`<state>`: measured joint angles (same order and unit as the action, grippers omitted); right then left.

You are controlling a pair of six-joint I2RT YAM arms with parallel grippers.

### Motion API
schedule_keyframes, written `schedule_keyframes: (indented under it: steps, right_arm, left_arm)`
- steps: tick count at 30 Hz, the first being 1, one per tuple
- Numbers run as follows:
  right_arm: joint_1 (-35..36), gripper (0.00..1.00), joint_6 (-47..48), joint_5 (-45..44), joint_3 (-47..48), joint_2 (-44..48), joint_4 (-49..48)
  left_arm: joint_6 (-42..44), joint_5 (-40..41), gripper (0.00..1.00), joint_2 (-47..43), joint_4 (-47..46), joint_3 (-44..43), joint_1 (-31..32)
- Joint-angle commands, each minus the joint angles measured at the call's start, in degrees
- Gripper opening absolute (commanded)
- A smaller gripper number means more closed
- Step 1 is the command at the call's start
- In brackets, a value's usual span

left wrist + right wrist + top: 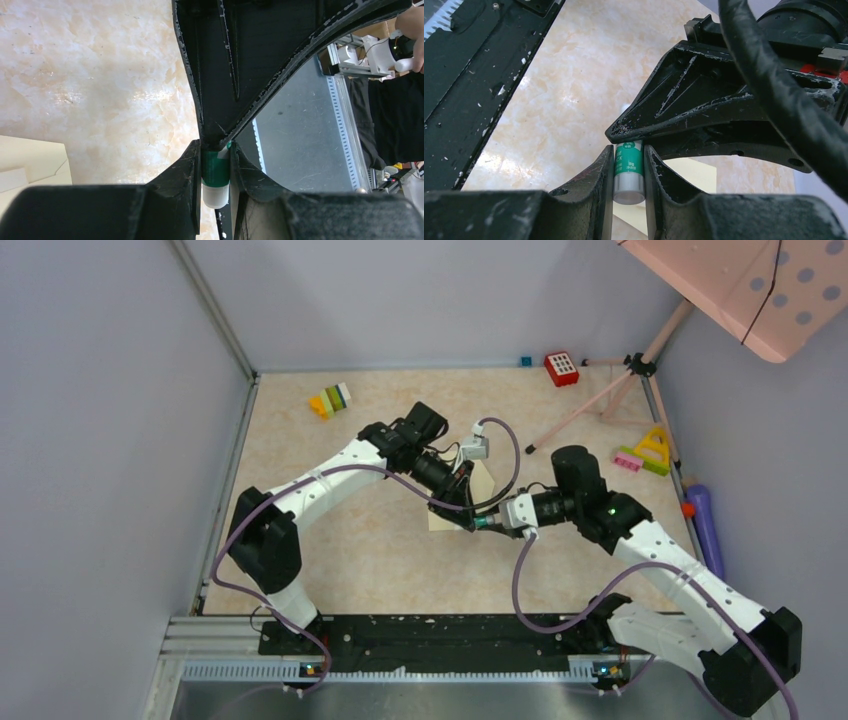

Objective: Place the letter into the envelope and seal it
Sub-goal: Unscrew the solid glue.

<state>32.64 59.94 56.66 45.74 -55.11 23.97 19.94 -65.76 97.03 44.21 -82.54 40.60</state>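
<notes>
Oddly, neither arm was on the paper: both were on a glue stick (pixel 628 167) held in the air between them. The left gripper (pixel 215 152) was clamped on one end of it and the right gripper (pixel 628 154) on the other, fingers pressed against its sides, the two grippers nearly nose to nose. The tube's long axis ran straight from one gripper to the other, so any pull apart would go along it; to me it looked set for uncapping. The envelope (pixel 40 152) lay flat near the middle of the table (pixel 350 540), just below the grippers and more under the left arm. Whether the letter was inside it, I could not tell.
</notes>
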Motion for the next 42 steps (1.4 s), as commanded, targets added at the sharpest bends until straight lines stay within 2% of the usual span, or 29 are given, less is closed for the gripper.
schedule_keyframes:
  steps: [1, 8, 10, 13, 20, 21, 26, 31, 37, 39, 42]
  right_arm:
    - [0.93, 0.00, 0.27, 0.95, -0.13, 1.81, -0.25]
    - [0.84, 0.00, 0.35, 0.19, -0.19, 2.41, -0.16]
    - [0.84, 0.00, 0.59, 0.04, -0.23, 2.54, -0.02]
    - [0.84, 0.00, 0.93, -0.21, -0.13, 2.70, 0.24]
    - [0.84, 0.00, 1.42, -0.92, -0.30, 2.66, 0.19]
    - [0.84, 0.00, 1.30, -1.13, -0.34, 2.72, -0.03]
    - [0.84, 0.00, 0.37, -2.20, -0.72, 2.66, -1.63]
    - [0.84, 0.00, 0.13, -2.55, -0.74, 2.72, -2.09]
    - [0.75, 0.00, -0.96, -3.07, -0.57, 2.93, -3.18]
    - [0.76, 0.00, -1.03, -3.06, -0.47, 2.85, -3.14]
    - [0.76, 0.00, -1.06, -3.05, -0.50, 2.80, -3.24]
  left_arm:
    - [2.71, -0.76, 0.24, -0.92, 0.66, -2.54, 0.15]
    - [5.45, 1.57, 0.49, -0.65, 3.30, -3.47, 0.01]
    - [6.07, 2.04, 0.53, -0.69, 3.91, -3.67, -0.02]
    - [6.55, 2.43, 0.50, -0.84, 4.31, -3.80, -0.25]
    - [6.62, 1.81, 0.31, -0.97, 4.61, -3.79, -0.26]
    - [6.69, 1.78, 0.32, -0.92, 4.59, -3.77, -0.19]
    - [7.46, 1.81, 0.47, -0.83, 5.22, -3.85, -0.26]
    - [7.63, 2.00, 0.50, -0.49, 5.55, -4.03, -0.20]
    - [7.70, 2.15, 0.44, -0.21, 5.74, -4.12, -0.25]
    - [7.74, 2.04, 0.36, -0.16, 5.73, -4.14, -0.14]
    - [7.67, 2.04, 0.19, -0.09, 5.77, -4.21, -0.09]
